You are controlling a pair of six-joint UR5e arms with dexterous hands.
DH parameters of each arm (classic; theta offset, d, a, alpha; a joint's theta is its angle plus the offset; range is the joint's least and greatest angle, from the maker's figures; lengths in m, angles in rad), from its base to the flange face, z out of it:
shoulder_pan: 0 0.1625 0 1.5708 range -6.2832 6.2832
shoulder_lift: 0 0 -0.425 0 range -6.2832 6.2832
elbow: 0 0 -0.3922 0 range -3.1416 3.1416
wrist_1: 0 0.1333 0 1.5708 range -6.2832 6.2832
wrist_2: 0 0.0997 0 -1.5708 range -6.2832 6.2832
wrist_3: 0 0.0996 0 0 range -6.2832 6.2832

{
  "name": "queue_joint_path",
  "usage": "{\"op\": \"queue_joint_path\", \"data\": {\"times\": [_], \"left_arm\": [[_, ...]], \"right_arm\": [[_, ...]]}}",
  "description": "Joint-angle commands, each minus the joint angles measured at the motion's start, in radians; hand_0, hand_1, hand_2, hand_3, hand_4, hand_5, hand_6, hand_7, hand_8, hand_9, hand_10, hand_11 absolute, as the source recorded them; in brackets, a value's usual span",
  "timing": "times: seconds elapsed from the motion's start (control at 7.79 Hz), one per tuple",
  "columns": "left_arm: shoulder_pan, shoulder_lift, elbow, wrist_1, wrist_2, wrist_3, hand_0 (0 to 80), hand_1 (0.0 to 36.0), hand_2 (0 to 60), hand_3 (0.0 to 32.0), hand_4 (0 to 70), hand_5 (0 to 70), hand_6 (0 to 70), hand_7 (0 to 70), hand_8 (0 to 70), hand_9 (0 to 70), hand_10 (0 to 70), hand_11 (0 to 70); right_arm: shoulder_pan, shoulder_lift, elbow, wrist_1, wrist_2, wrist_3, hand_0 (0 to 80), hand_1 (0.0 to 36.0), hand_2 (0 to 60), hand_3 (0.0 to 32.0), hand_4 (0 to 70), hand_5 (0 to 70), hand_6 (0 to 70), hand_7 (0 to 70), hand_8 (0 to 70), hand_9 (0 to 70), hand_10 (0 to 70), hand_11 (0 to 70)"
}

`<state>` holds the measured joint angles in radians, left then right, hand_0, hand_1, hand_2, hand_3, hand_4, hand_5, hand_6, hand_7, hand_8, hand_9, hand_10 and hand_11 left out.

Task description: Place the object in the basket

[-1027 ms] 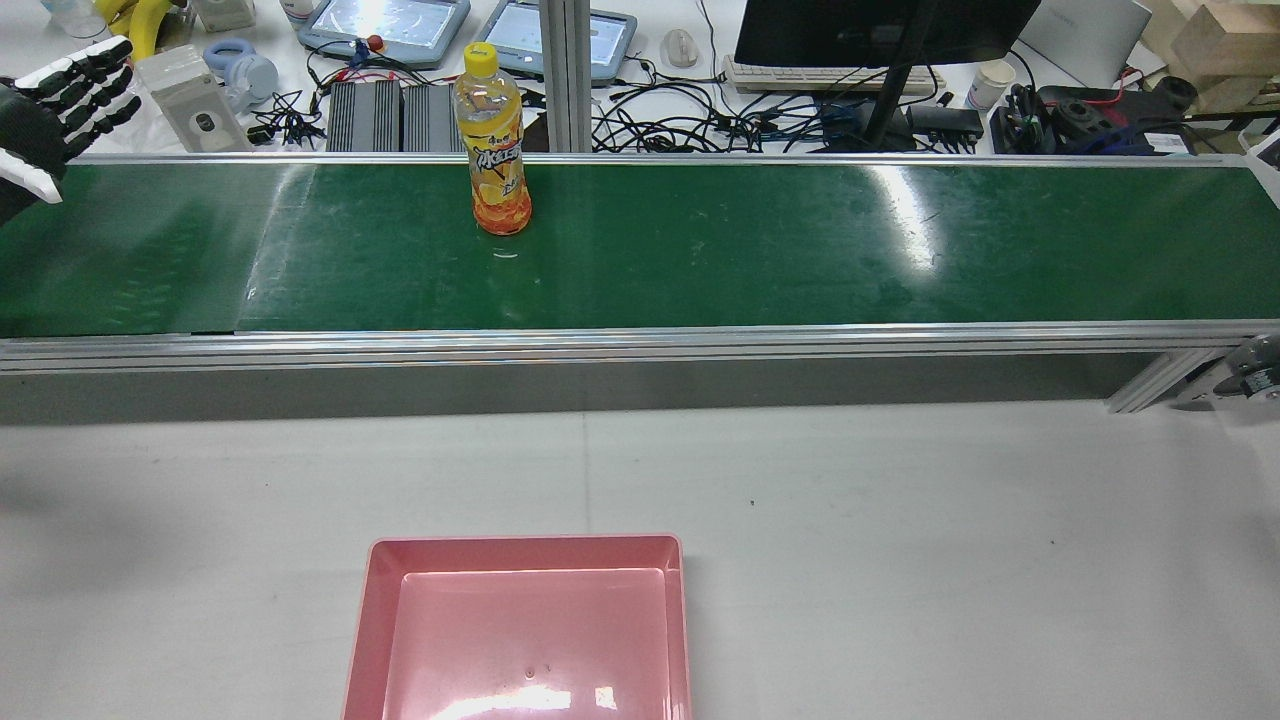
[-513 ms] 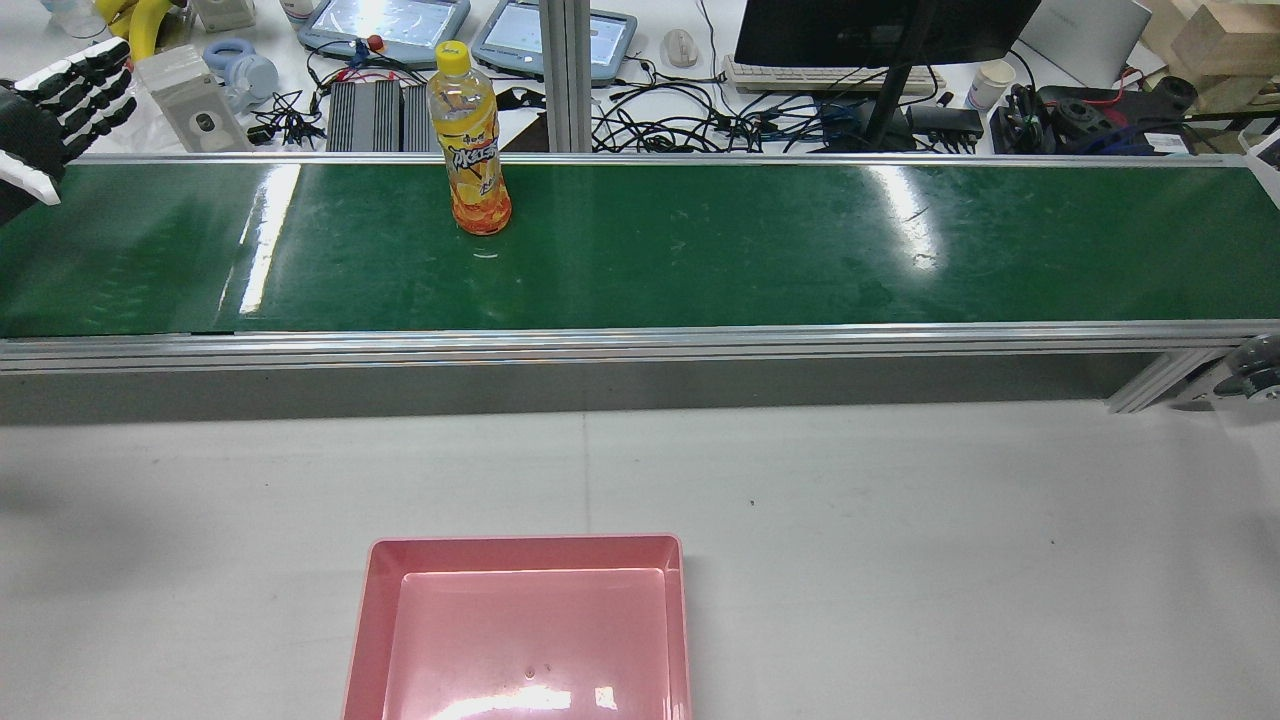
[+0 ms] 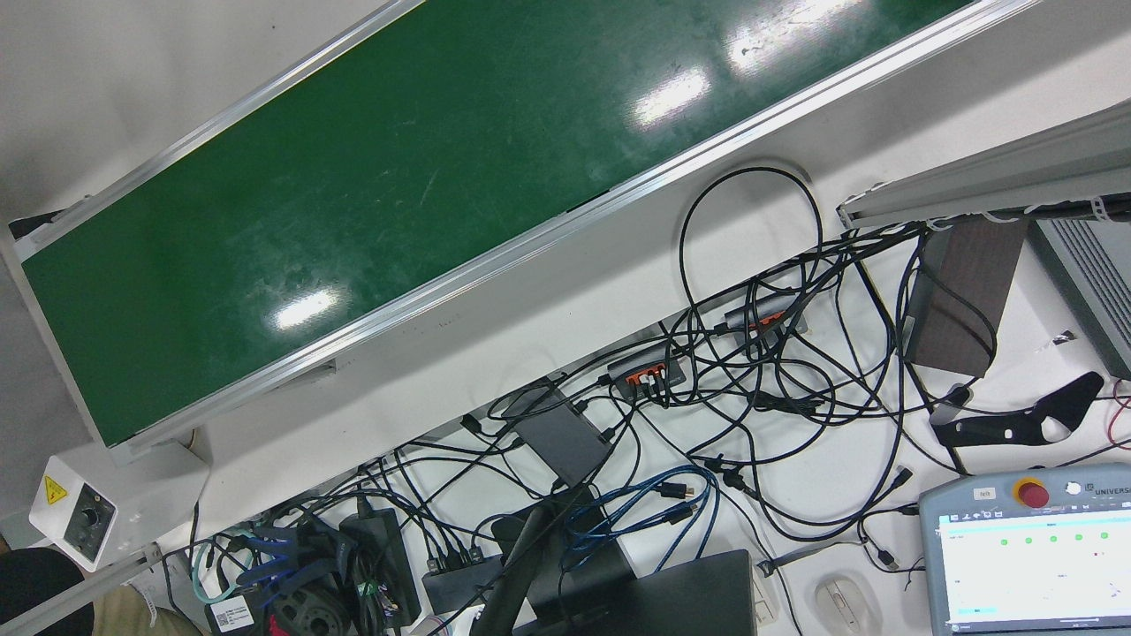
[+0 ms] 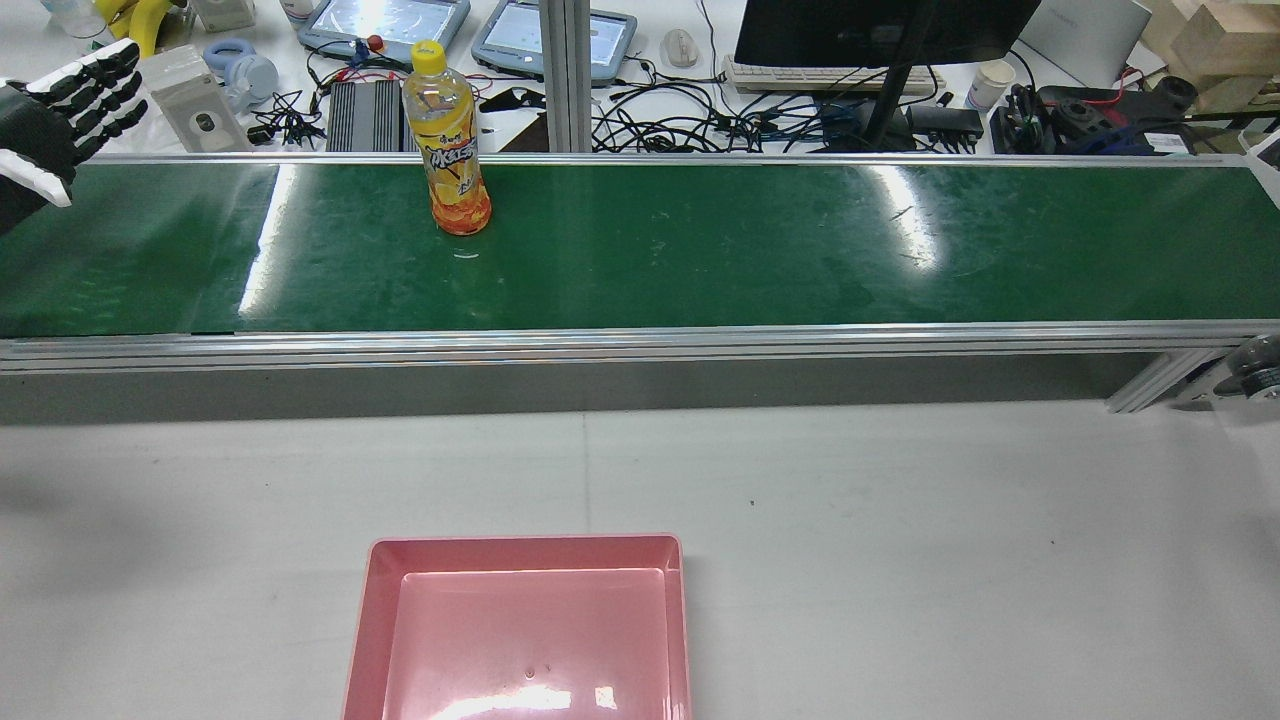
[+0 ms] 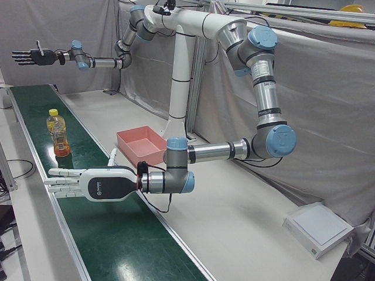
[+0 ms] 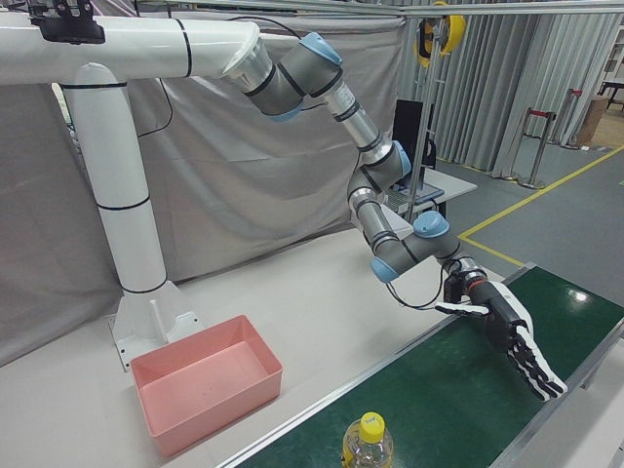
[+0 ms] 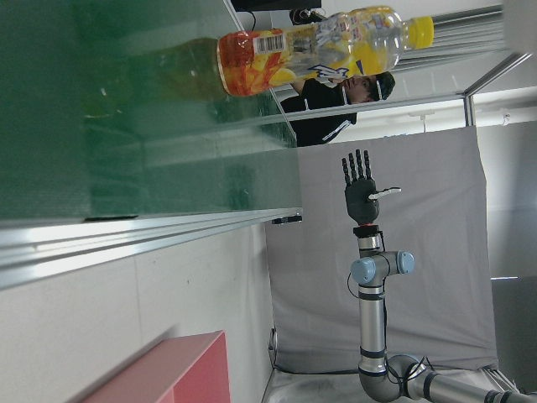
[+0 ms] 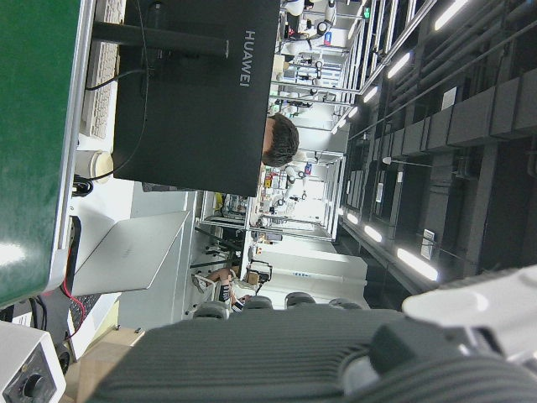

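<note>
- Target: orange drink bottle (image 4: 446, 140), yellow cap, upright on green conveyor belt (image 4: 800, 250), near belt's far edge, toward L end in rear view. Not yet in pink basket (image 4: 375, 620), which sits on white table on robot side of belt, well apart from bottle.
- Step in hand (judged): pre-grasp. L hand waits to take bottle; nothing gripped yet.
- L hand (image 4: 45, 120): hovers over L end of belt, fingers straight and spread, holding nothing. Palm faces along belt toward bottle, thumb up, fingers pointing across belt away from robot. Forearm approx. level.
- R hand (image 5: 32, 57): raised high past far end of belt in left-front view, fingers extended and apart, empty. No part in this step.
- Grasp advice: wrap bottle at label mid-body, below shoulder, not at cap. Keep palm square to bottle so it isn't knocked over; tall, narrow base, tips easily.
- Close fingers only once palm touches body. Lift clear of belt rail before moving over basket.
</note>
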<state>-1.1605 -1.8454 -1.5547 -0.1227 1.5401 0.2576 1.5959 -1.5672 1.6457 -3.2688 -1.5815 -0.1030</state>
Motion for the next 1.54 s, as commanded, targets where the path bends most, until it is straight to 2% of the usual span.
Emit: {"op": "queue_joint_path", "data": {"times": [0.0, 0.26, 0.51, 0.77, 1.03, 1.41], "left_arm": [[0.062, -0.064, 0.002, 0.037, -0.002, 0.005, 57.1, 2.8, 0.0, 0.0, 9.0, 5.4, 0.0, 0.0, 0.0, 0.0, 2.0, 4.4], [0.107, -0.118, 0.004, 0.095, -0.050, 0.009, 57.2, 2.8, 0.0, 0.0, 8.7, 4.7, 0.0, 0.0, 0.0, 0.0, 1.9, 4.3], [0.134, -0.120, 0.005, 0.098, -0.113, 0.021, 56.4, 2.5, 0.0, 1.2, 7.2, 2.1, 0.0, 0.0, 0.0, 0.0, 0.9, 2.8], [0.136, -0.124, 0.004, 0.120, -0.118, 0.060, 56.5, 2.2, 0.0, 0.2, 8.3, 3.9, 0.0, 0.0, 0.0, 0.0, 0.5, 2.3], [0.139, -0.178, 0.002, 0.168, -0.117, 0.106, 55.6, 1.9, 0.0, 0.2, 8.2, 4.0, 0.0, 0.0, 0.0, 0.0, 1.0, 2.9], [0.165, -0.210, 0.010, 0.182, -0.118, 0.106, 55.2, 2.0, 0.0, 0.0, 8.3, 4.2, 0.0, 0.0, 0.0, 0.0, 1.1, 3.0]], "right_arm": [[0.001, -0.001, 0.002, 0.000, 0.000, 0.000, 0.0, 0.0, 0.0, 0.0, 0.0, 0.0, 0.0, 0.0, 0.0, 0.0, 0.0, 0.0], [0.001, -0.001, 0.002, 0.000, 0.000, 0.000, 0.0, 0.0, 0.0, 0.0, 0.0, 0.0, 0.0, 0.0, 0.0, 0.0, 0.0, 0.0], [0.001, -0.001, 0.002, 0.000, 0.000, 0.000, 0.0, 0.0, 0.0, 0.0, 0.0, 0.0, 0.0, 0.0, 0.0, 0.0, 0.0, 0.0], [0.001, -0.001, 0.002, 0.000, 0.000, 0.000, 0.0, 0.0, 0.0, 0.0, 0.0, 0.0, 0.0, 0.0, 0.0, 0.0, 0.0, 0.0], [0.001, -0.001, 0.002, 0.000, 0.000, 0.000, 0.0, 0.0, 0.0, 0.0, 0.0, 0.0, 0.0, 0.0, 0.0, 0.0, 0.0, 0.0], [0.001, -0.001, 0.002, 0.000, 0.000, 0.000, 0.0, 0.0, 0.0, 0.0, 0.0, 0.0, 0.0, 0.0, 0.0, 0.0, 0.0, 0.0]]}}
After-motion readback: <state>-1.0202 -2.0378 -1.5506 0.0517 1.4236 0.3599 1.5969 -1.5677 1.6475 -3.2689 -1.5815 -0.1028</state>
